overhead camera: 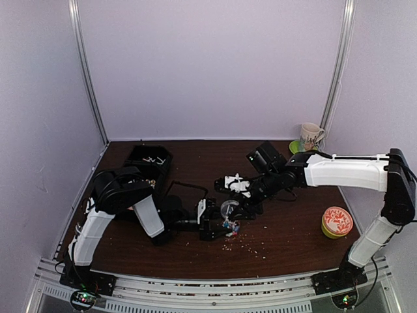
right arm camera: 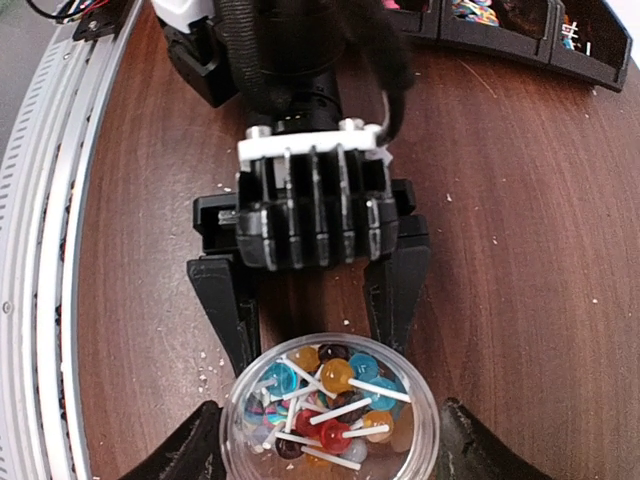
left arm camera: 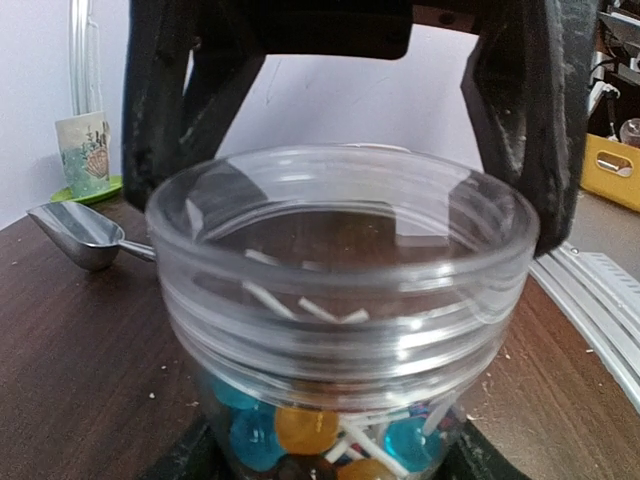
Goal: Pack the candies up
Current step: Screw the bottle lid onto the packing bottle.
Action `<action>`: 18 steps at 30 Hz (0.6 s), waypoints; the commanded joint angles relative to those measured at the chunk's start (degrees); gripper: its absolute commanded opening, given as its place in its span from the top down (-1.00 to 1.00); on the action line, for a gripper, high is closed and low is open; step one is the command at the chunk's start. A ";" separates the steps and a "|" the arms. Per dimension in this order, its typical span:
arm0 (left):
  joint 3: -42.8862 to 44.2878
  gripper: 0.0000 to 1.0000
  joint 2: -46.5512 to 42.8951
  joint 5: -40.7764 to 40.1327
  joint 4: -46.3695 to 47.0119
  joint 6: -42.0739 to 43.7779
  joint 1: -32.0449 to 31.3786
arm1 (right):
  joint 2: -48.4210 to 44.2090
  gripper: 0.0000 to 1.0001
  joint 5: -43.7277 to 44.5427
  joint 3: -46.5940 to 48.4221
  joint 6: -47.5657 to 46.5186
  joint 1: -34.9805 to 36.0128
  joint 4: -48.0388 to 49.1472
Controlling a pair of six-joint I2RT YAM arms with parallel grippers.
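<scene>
A clear, lidless plastic jar [overhead camera: 229, 218] stands on the brown table. It holds the candies [right arm camera: 335, 405]: blue, orange, red and brown sweets on white sticks, also seen through the wall in the left wrist view [left arm camera: 305, 428]. My left gripper [overhead camera: 221, 228] is shut on the jar's lower body [left arm camera: 340, 300], its fingers [right arm camera: 232, 325] on either side. My right gripper [overhead camera: 240, 207] comes from above. Its fingers [left arm camera: 535, 120] press both sides of the threaded rim [right arm camera: 330, 345]. More coloured candies lie in a black tray [right arm camera: 500, 25].
A metal scoop [left arm camera: 75, 235] lies on the table beyond the jar. A mug [overhead camera: 311, 135] on a green coaster stands at the back right. A yellow-green tub with a red-patterned lid [overhead camera: 337, 222] sits at the right. The black tray [overhead camera: 150, 160] is back left. Pale crumbs [overhead camera: 251, 246] dot the table.
</scene>
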 commanded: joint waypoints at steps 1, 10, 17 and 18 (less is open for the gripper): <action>-0.28 0.01 0.52 -9.27 -7.68 -0.85 -0.02 | -0.34 -0.33 5.79 -1.94 7.08 1.84 6.56; -1.32 0.01 -0.25 -14.71 -8.08 -0.44 -0.02 | -0.09 -0.29 13.97 -2.53 16.86 3.55 10.58; -1.98 0.01 -0.79 -17.49 -8.29 0.26 -0.02 | -0.33 -0.28 21.13 -2.87 23.30 4.36 11.36; -2.06 0.01 -0.75 -17.78 -8.29 0.31 -0.02 | -0.25 -0.28 21.84 -2.90 24.07 4.41 11.20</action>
